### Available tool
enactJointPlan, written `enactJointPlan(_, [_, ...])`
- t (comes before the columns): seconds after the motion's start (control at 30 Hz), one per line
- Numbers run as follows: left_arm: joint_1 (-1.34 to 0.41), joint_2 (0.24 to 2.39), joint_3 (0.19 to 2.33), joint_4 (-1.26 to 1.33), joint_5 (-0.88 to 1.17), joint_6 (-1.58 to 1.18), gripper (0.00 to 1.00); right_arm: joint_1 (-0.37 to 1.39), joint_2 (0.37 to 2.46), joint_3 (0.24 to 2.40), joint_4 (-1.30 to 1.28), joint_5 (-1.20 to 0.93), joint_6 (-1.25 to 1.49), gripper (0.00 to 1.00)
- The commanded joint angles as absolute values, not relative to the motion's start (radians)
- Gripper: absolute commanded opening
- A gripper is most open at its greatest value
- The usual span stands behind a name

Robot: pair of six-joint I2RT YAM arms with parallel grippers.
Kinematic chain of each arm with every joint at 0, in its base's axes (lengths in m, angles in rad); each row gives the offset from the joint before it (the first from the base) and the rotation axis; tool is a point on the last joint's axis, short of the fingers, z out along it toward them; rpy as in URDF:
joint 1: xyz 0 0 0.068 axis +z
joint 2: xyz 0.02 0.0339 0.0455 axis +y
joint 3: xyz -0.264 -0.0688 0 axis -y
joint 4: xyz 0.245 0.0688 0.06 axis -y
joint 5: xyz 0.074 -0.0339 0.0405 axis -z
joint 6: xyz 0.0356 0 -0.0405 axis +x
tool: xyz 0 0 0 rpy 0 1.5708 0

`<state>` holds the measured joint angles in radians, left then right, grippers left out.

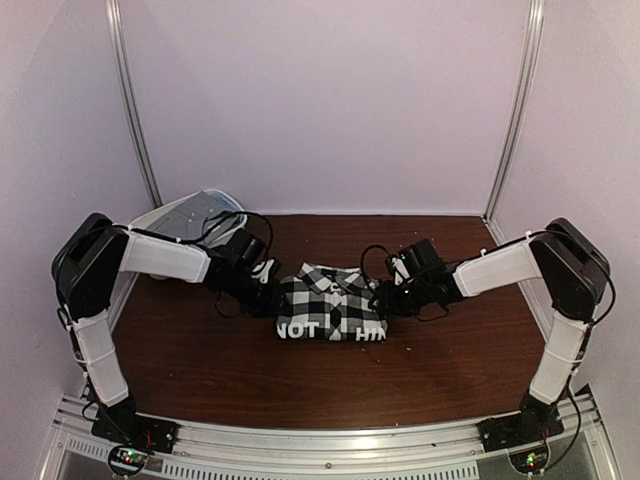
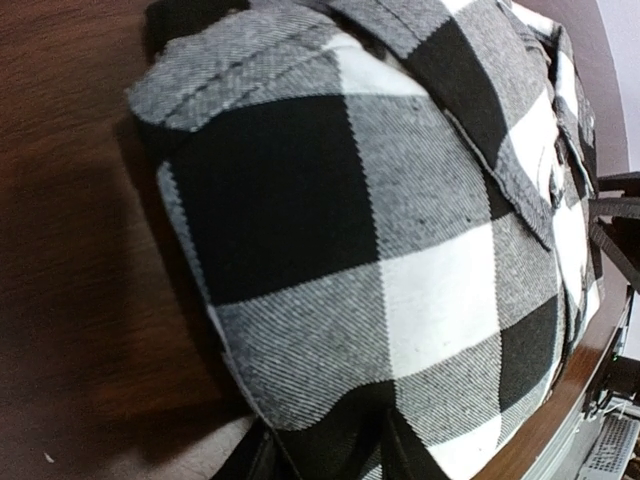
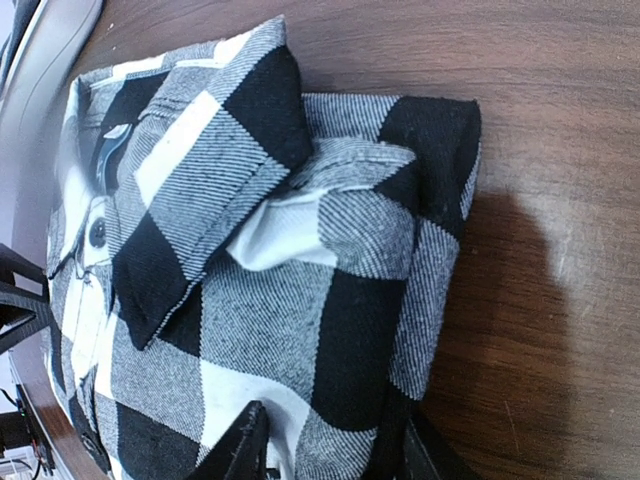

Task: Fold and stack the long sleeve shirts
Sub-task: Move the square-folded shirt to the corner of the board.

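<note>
A black-and-white checked long sleeve shirt [image 1: 330, 300] lies folded into a thick packet at the middle of the table. A black strip with white letters [image 1: 300, 330] shows along its near edge. My left gripper [image 1: 268, 292] is at the packet's left side. In the left wrist view [image 2: 333, 450] its dark fingers close on the checked cloth [image 2: 380, 200]. My right gripper [image 1: 388, 298] is at the packet's right side. In the right wrist view [image 3: 330, 425] one finger presses on top of the cloth [image 3: 280, 280] and the other sits beside the folded edge.
A white oval plastic tub [image 1: 190, 215] stands at the back left corner, behind my left arm. The brown wooden table [image 1: 200, 370] is walled in by pale panels at the back and both sides.
</note>
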<state>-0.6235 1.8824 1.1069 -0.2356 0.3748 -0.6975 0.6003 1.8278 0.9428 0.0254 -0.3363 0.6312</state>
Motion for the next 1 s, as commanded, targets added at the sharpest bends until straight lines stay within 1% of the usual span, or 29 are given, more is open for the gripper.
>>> enactJointPlan(0.0, [-0.649,1.909,1.108,-0.185,0.372,-0.715,0.31,0.607,1.847,0.969,0.010,-0.321,0.619,0.39])
enactJointPlan(0.03, [-0.653,1.911,1.110,-0.184,0.372,-0.718,0.29,0.607,1.847,0.971,0.008,-0.317,0.618,0.37])
enactJointPlan(0.13, [-0.664,1.918,1.119,-0.182,0.373,-0.725,0.22,0.607,1.852,0.977,0.007,-0.314,0.617,0.27])
enactJointPlan(0.23, [-0.672,1.922,1.126,-0.182,0.371,-0.731,0.21,0.607,1.859,0.993,-0.008,-0.307,0.612,0.19])
enactJointPlan(0.3, [-0.672,1.922,1.127,-0.183,0.367,-0.737,0.21,0.607,1.863,1.011,-0.034,-0.287,0.603,0.16])
enactJointPlan(0.37, [-0.672,1.917,1.132,-0.189,0.356,-0.743,0.24,0.605,1.868,1.038,-0.074,-0.253,0.581,0.13])
enactJointPlan(0.47, [-0.672,1.906,1.147,-0.214,0.327,-0.743,0.34,0.588,1.875,1.093,-0.141,-0.206,0.550,0.07])
enactJointPlan(0.5, [-0.672,1.902,1.154,-0.225,0.319,-0.739,0.39,0.581,1.877,1.112,-0.160,-0.189,0.536,0.06])
enactJointPlan(0.63, [-0.672,1.878,1.189,-0.272,0.288,-0.714,0.48,0.548,1.909,1.216,-0.256,-0.110,0.470,0.03])
enactJointPlan(0.97, [-0.672,1.720,1.207,-0.362,0.271,-0.665,0.49,0.386,2.054,1.465,-0.410,0.058,0.264,0.00])
